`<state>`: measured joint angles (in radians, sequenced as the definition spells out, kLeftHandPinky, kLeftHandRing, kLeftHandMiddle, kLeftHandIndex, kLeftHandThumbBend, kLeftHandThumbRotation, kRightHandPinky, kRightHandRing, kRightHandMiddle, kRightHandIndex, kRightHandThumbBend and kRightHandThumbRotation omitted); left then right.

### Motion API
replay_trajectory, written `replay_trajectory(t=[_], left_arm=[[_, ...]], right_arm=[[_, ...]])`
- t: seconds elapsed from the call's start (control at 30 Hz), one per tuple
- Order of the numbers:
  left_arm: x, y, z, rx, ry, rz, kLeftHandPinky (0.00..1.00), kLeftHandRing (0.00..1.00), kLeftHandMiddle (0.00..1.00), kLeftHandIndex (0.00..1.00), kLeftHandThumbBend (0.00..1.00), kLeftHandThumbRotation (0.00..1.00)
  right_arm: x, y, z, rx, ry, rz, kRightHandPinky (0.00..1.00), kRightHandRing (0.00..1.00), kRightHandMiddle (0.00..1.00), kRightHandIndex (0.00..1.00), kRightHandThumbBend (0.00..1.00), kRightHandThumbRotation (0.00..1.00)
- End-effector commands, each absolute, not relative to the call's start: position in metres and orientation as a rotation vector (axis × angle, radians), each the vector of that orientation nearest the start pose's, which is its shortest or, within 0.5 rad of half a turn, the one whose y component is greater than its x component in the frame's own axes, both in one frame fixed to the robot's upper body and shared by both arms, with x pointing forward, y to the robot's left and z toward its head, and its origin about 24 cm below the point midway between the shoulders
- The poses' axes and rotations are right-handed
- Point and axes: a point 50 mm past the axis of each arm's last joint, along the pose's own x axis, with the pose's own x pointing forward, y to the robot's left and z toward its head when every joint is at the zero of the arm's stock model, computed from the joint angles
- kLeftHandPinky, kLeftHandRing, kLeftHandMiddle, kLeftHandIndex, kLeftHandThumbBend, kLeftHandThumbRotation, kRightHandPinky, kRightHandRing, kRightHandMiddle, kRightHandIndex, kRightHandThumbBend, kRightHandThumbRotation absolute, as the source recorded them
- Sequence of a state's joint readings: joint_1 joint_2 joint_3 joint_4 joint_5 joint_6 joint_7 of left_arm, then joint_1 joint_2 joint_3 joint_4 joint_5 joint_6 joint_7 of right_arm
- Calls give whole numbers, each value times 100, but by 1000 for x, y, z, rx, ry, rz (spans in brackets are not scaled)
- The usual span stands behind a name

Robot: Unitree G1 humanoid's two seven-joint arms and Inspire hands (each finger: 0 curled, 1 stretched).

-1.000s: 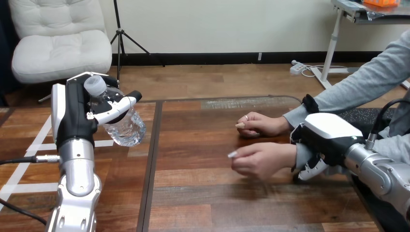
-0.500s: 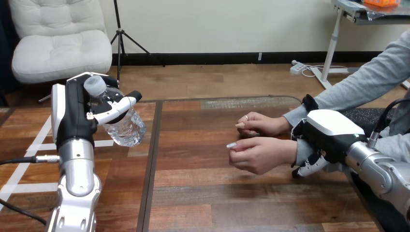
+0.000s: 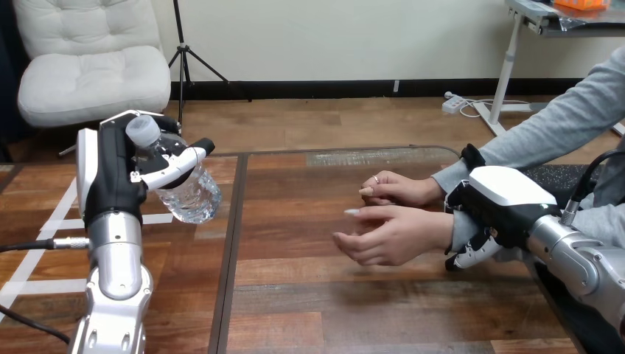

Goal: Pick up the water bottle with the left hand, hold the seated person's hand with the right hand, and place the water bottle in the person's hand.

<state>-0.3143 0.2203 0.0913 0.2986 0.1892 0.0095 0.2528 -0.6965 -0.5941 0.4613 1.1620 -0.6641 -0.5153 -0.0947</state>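
A: What's covered at upper left?
B: The water bottle's (image 3: 193, 198) middle, behind the left hand's (image 3: 110, 173) fingers (image 3: 173, 168) — and the bottom edge cuts the left arm (image 3: 116, 280).
A: At right?
B: The right hand (image 3: 501, 199) curls round the person's wrist (image 3: 461, 228), hiding most of it; the right arm (image 3: 582, 262) runs off the edge.

No text, label or number can be read on the water bottle (image 3: 186, 190) or the table (image 3: 309, 295).

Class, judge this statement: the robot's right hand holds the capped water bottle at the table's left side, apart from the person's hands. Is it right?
No: the left hand holds the water bottle, as the head view shows. It is at the table's left side, apart from the person's hands.
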Motion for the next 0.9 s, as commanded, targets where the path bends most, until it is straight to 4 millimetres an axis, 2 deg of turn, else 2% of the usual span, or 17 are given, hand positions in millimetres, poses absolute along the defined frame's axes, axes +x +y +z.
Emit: replay_trajectory(t=[0.0, 0.87], left_arm=[[317, 211, 104, 370, -188, 325, 38, 44, 48, 47, 68, 0], [317, 209, 105, 364, -188, 318, 38, 44, 47, 47, 69, 0]], right_arm=[[353, -238, 60, -1332, -19, 348, 20, 25, 32, 35, 75, 0], [351, -240, 61, -1286, -6, 348, 21, 25, 32, 35, 74, 0]])
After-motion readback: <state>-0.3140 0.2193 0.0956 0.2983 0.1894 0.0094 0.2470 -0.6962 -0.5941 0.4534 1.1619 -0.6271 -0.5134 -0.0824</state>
